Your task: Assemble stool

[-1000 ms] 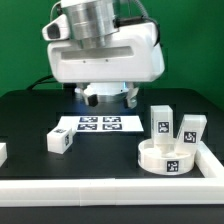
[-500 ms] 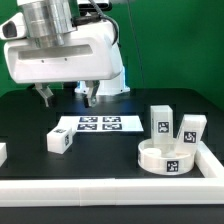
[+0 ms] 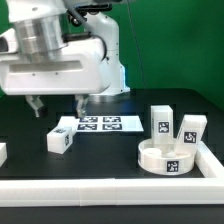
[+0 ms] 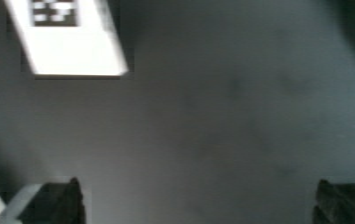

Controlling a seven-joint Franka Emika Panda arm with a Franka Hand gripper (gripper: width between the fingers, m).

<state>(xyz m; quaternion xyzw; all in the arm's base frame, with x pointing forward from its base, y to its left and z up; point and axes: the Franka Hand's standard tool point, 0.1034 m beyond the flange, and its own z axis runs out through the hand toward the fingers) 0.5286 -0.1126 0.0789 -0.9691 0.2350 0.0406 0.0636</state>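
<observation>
The round white seat lies at the front of the exterior view's right. Two white legs stand in it, the left one upright and the right one at a slant. A third leg lies on the black table at the exterior view's left; the wrist view shows it as a white block with a tag. My gripper hangs open and empty just above and behind this leg. In the wrist view my gripper has both dark fingertips spread wide over bare table.
The marker board lies flat beside the lying leg. Long white rails run along the front and the exterior view's right. A small white piece shows at the exterior view's left edge.
The arm has moved toward the exterior view's left and lower, from above the marker board to above the lying leg. The gripper stays open. The parts have not moved.
</observation>
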